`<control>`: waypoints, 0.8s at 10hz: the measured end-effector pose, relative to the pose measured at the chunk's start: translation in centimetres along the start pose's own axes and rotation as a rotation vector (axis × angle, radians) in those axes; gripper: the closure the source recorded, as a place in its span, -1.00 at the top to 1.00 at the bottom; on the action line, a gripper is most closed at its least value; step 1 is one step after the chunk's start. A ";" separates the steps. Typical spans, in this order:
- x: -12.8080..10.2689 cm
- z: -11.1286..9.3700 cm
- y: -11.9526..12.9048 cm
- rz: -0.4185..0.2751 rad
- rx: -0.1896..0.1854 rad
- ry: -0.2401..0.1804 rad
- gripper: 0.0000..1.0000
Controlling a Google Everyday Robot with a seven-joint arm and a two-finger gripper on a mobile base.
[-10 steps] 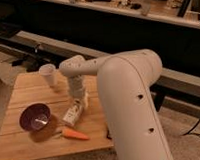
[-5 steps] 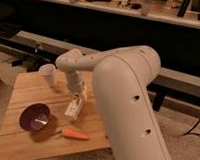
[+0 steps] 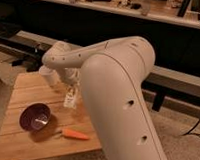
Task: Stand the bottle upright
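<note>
Mostly the robot's big pale arm [image 3: 119, 93] fills the camera view and blocks the right side of the wooden table [image 3: 26, 148]. Right of the purple bowl [image 3: 36, 117] and a little farther back, the gripper [image 3: 71, 89] points down. Its fingers are clenched, but the wrist covers much of them, and I cannot tell whether they hold anything. Behind the bowl, a white cup [image 3: 47, 76] is half hidden by the arm. Right of the bowl and nearer, a carrot [image 3: 75, 134] lies flat.
</note>
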 end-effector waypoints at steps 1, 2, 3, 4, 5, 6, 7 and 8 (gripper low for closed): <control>-0.8 -1.3 0.5 -0.016 0.017 -0.090 -1.00; -1.3 -2.1 0.8 -0.026 0.027 -0.143 -1.00; -1.6 -2.0 0.6 -0.028 0.036 -0.162 -1.00; -2.2 -2.1 0.2 -0.029 0.042 -0.181 -1.00; -2.2 -2.1 0.3 -0.030 0.043 -0.183 -1.00; -2.2 -2.2 0.2 -0.030 0.043 -0.186 -1.00; -2.2 -2.2 0.4 -0.033 0.043 -0.185 -1.00; -2.2 -2.2 0.4 -0.032 0.043 -0.186 -1.00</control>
